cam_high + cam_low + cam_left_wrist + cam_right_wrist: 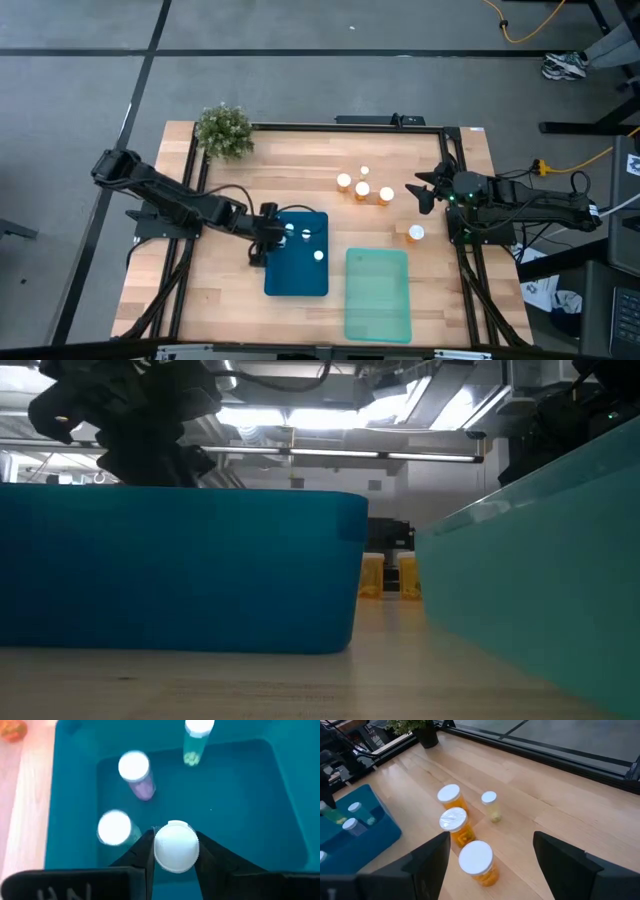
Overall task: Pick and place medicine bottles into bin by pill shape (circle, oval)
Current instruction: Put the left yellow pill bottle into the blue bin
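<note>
The left gripper [175,852] reaches over the left side of the blue bin [296,275], and its jaws are clenched on a white-capped bottle [176,846] that sits between the two dark fingers [142,855], cap up. Just beyond the jaws, inside the same bin, stand three more bottles: a pale one [114,828] right beside the left finger, a purple-tinted one [136,774] a little farther out, and a greenish one [196,740] farthest away, near the bin's far wall. In the overhead view three white caps [305,235] show inside the blue bin next to the gripper.

The right gripper [492,865] hovers over the bare wood of the table [240,290] with its jaws released and spread wide, holding nothing. Straight ahead of the jaws stands a cluster of four bottles: an orange bottle [477,862] nearest, almost between the fingertips, a second orange bottle [454,825] just behind it, a third orange one [450,797] beyond that, and a small pale bottle [490,805] beside them. From above, a fifth bottle [415,233] stands apart from the cluster, off to the side of the right gripper's jaws, near the right arm's base.

The teal bin [378,295] lies beside the blue one; I cannot see anything in it. A potted plant [223,130] sits at the table's far corner, well away from both sets of jaws.
</note>
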Robot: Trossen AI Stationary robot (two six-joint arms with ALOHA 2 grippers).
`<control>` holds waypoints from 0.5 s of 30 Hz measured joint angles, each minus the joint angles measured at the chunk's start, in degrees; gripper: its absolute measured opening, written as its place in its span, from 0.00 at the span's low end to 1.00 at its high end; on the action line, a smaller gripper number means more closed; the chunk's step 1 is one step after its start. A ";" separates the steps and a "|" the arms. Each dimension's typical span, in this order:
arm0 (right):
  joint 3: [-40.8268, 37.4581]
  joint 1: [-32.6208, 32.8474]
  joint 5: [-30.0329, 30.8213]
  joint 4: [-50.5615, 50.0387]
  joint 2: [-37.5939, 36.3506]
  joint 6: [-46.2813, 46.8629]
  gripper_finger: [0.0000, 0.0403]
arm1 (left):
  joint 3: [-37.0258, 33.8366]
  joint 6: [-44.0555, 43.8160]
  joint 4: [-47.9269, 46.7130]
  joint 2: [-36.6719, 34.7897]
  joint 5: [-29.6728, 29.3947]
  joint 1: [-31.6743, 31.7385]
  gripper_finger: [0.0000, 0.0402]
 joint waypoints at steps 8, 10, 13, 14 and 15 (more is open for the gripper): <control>0.00 -0.01 1.50 0.36 0.00 -1.16 0.71 | -2.49 -1.11 2.55 0.04 -0.26 0.02 0.23; 0.00 0.01 1.51 0.36 0.00 -1.18 0.71 | -2.46 -1.11 4.45 0.04 -0.26 0.02 0.23; 0.00 0.00 1.49 0.37 0.00 -1.27 0.71 | -2.44 -1.10 5.55 0.59 -0.25 0.02 0.23; 0.00 0.00 1.49 0.37 0.00 -1.28 0.71 | -2.44 -1.08 6.02 0.87 -0.08 0.02 0.23; 0.00 0.01 1.49 0.37 0.00 -1.29 0.71 | -2.44 -1.09 6.58 1.19 0.59 0.02 0.23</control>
